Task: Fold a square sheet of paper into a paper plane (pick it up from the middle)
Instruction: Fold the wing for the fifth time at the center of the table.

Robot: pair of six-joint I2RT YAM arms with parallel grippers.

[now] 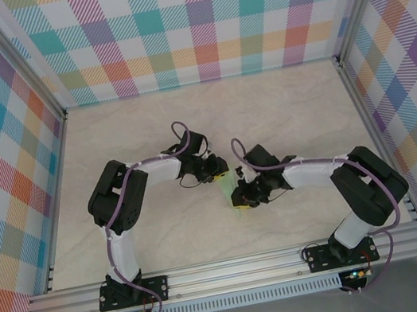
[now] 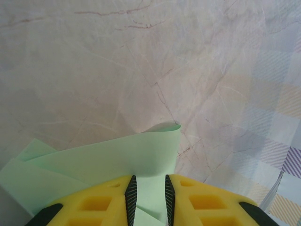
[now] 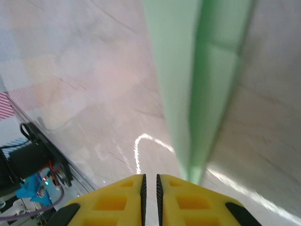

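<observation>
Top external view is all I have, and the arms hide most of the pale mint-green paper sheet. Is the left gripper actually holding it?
Observer: No. On the left wrist view the left gripper is part open over the pale mint-green paper sheet, with a folded layer between its jaws.
Operator: And the right gripper?
Observer: On its wrist view the right gripper is part open with no paper in its jaws; the folded strip runs away beside them.
</observation>
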